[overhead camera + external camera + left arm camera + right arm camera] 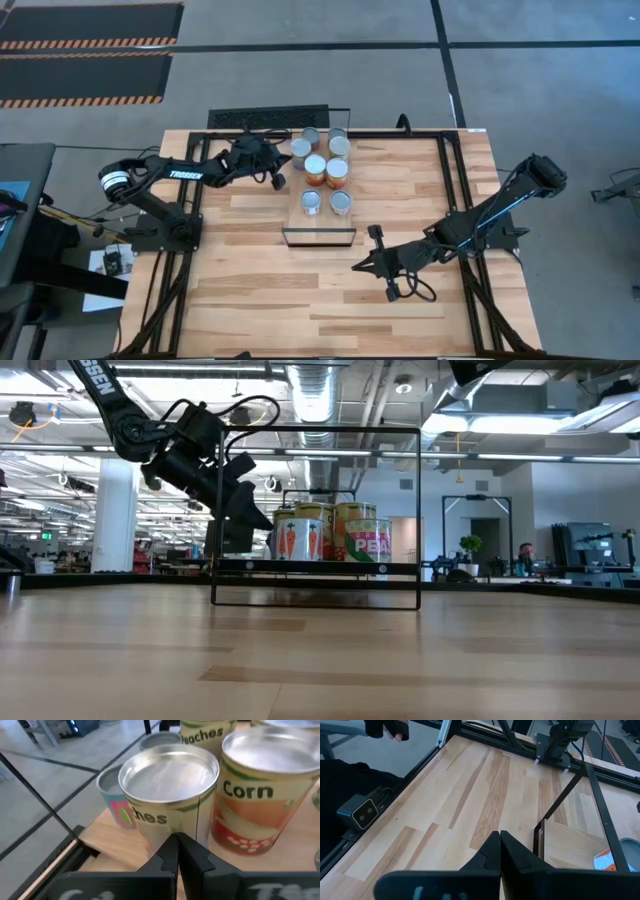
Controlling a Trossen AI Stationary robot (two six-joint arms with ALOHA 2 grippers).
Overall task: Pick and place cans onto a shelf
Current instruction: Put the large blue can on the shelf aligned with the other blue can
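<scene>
The shelf is a light-wood plank in a black frame, raised above the tabletop in the low view. Several cans stand upright on its far half, with labels such as Peaches and Corn. My left gripper is shut and empty. It hovers at can height by the shelf's left side, its tips just short of the Peaches can. My right gripper is shut and empty, near the shelf's near end, over bare table.
The shelf's black wire frame rises around and above the plank. Bare slatted tabletop stretches from the shelf to the table's near edge. A small camera box sits by the table's edge rail.
</scene>
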